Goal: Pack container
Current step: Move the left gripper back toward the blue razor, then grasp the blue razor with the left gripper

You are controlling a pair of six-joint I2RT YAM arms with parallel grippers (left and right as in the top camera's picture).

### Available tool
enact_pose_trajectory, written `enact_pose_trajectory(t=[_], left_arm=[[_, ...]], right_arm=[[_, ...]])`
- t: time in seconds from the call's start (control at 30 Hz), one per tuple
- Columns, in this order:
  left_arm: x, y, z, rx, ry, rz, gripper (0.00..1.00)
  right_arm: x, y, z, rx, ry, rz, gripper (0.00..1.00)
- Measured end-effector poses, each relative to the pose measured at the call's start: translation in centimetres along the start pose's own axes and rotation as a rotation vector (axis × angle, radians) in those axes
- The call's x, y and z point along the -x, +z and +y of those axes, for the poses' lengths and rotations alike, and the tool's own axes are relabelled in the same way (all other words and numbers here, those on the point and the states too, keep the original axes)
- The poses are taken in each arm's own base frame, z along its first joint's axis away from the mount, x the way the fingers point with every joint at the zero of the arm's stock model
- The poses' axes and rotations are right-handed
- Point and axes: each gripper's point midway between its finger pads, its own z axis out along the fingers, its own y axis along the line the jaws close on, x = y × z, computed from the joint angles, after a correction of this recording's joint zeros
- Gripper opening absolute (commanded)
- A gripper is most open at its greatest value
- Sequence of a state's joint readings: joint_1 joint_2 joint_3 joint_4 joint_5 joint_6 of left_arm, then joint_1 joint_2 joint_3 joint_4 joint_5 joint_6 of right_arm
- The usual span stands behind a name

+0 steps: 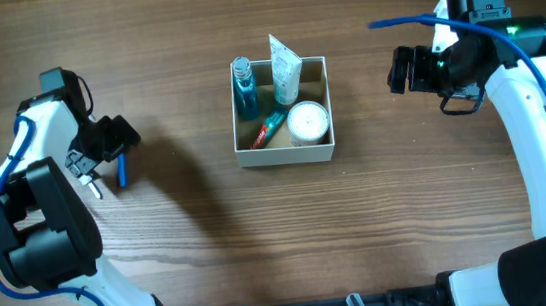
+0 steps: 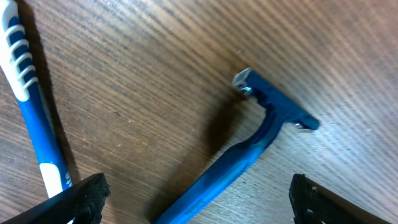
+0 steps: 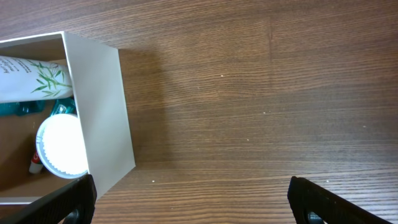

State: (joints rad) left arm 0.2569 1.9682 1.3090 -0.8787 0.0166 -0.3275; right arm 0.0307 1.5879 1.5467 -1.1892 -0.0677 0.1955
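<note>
The container (image 1: 283, 155), a white-walled square box with a tan inside, sits at the table's middle. It holds a blue bottle (image 1: 243, 85), a white tube (image 1: 286, 71), a round white jar (image 1: 308, 121) and a red-capped item (image 1: 269, 130). A blue razor (image 2: 249, 149) lies on the wood at the left, also seen overhead (image 1: 123, 169). My left gripper (image 2: 199, 199) is open, low over the razor, its handle between the fingers; overhead it is at the left (image 1: 116, 140). My right gripper (image 3: 193, 196) is open and empty, right of the container (image 3: 99, 106); overhead it is at the upper right (image 1: 402, 70).
A blue-and-white toothbrush (image 2: 31, 106) lies just left of the razor, close to my left finger. In the right wrist view the jar (image 3: 62, 146) and the tube (image 3: 31, 78) show inside the box. Bare wood lies between the box and each arm.
</note>
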Motion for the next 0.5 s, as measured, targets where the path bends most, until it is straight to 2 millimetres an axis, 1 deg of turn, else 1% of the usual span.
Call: enact_pose_trajectory(t=[0.17, 0.27, 0.33, 0.43, 0.47, 0.5], left_arm=[[-0.86, 0.63, 0.59, 0.022, 0.0, 0.021, 0.99], [-1.1, 0.89, 0.82, 0.03, 0.0, 0.025, 0.99], [-1.09, 0.95, 0.82, 0.03, 0.0, 0.024, 0.97], [-1.03, 0.95, 0.8, 0.029, -0.001, 0.022, 0.84], [-1.03, 0.95, 0.8, 0.03, 0.003, 0.022, 0.71], [-1.04, 0.95, 0.8, 0.03, 0.002, 0.022, 0.64]], right_arm=[[0.0, 0.0, 0.0, 0.0, 0.0, 0.0, 1.0], [0.0, 0.0, 0.0, 0.0, 0.0, 0.0, 1.0], [0.0, 0.0, 0.0, 0.0, 0.0, 0.0, 1.0], [0.0, 0.0, 0.0, 0.0, 0.0, 0.0, 1.0], [0.0, 0.0, 0.0, 0.0, 0.0, 0.0, 1.0], [0.0, 0.0, 0.0, 0.0, 0.0, 0.0, 1.0]])
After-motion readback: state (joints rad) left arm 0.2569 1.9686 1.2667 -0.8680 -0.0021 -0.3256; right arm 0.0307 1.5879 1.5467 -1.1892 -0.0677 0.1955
